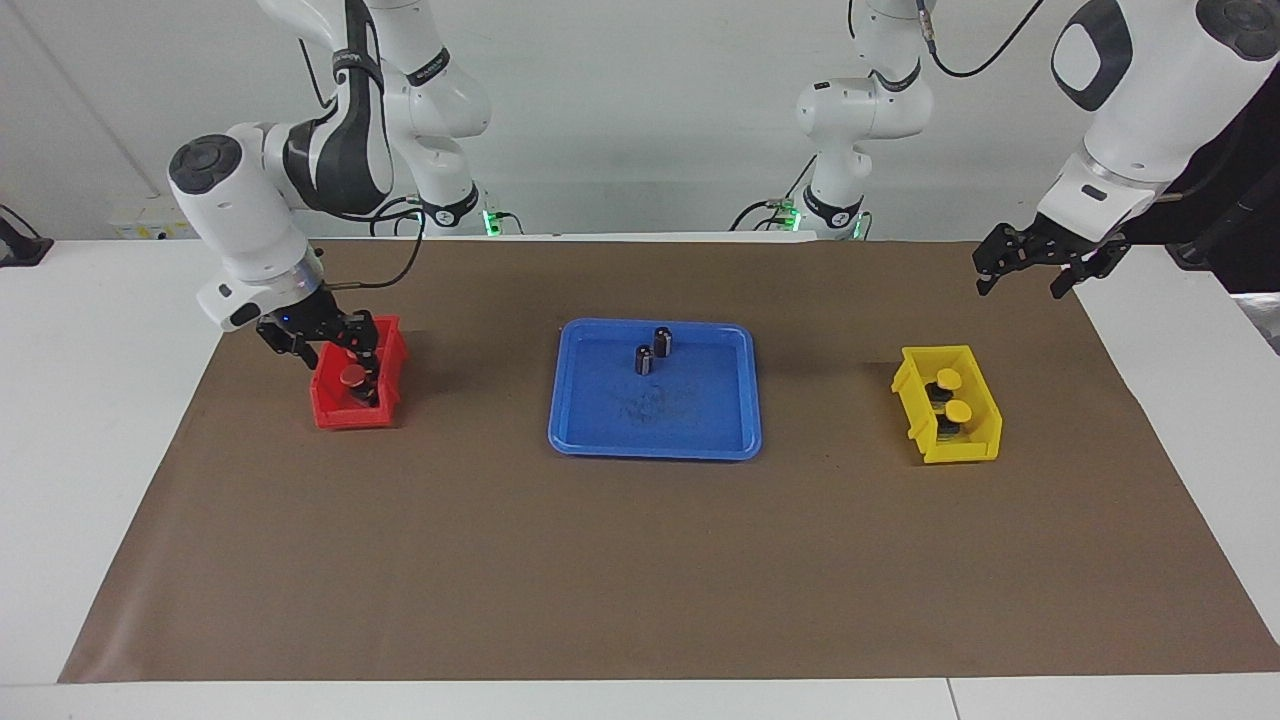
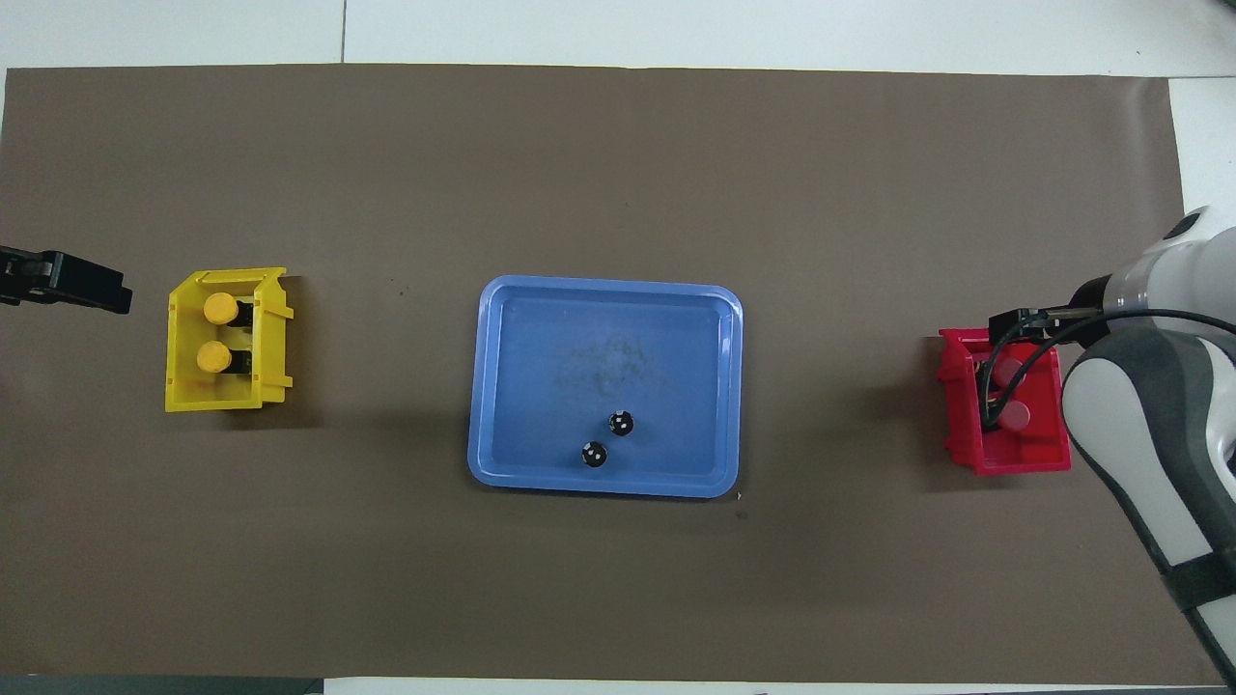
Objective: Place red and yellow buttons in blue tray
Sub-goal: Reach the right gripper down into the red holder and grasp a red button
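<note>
Yellow buttons (image 1: pixel 953 396), round-capped, in yellow bin (image 1: pixel 975 446)

robotics lab: two franka arms (image 1: pixel 330 150), brown mat (image 1: pixel 640 560) on white table (image 1: pixel 90 400)

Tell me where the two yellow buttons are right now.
Both yellow buttons sit side by side inside the yellow bin at the left arm's end of the table, apart from the blue tray; the left gripper hangs above the mat nearby.

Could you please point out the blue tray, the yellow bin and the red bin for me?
Flat rectangular blue plastic tray (image 2: pixel 541 367): overhead view, bare floor.
Small deep yellow plastic bin (image 2: pixel 181 333): overhead view, outer rim wall.
Small deep red plastic bin (image 1: pixel 345 415): facing view, front wall.
</note>
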Robot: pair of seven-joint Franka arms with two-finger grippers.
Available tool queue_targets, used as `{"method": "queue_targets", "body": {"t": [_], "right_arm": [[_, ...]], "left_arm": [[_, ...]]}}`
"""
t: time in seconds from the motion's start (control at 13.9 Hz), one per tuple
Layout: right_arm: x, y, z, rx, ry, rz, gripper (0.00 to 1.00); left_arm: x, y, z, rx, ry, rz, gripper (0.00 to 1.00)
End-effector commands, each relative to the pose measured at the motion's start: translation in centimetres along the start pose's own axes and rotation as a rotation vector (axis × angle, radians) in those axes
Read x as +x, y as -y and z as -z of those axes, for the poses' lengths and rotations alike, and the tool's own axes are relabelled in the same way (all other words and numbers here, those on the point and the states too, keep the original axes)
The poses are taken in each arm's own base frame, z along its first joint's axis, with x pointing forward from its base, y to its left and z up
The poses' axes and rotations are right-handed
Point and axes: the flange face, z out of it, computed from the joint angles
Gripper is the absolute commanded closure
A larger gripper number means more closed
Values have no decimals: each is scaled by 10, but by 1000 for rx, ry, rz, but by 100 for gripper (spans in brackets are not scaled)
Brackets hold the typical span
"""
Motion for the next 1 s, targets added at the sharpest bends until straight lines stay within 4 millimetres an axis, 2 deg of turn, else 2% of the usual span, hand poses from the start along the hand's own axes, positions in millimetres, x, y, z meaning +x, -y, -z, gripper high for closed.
{"method": "queue_targets", "body": {"t": [0.0,0.14,0.57,0.93], "right_arm": [[-12,-12,-26,8,-19,15,25],[-14,-12,-38,8,-18,18,27],[-23,-11,-51,6,-21,17,31],[-27,-14,-54,7,-15,15,32]], "left_arm": [[-9,1,2,3,-3,-10,0],[-8,0,2,3,-5,-12,0],[-8,0,2,3,-5,-12,0],[-8,1,2,3,-5,-10,0]]}}
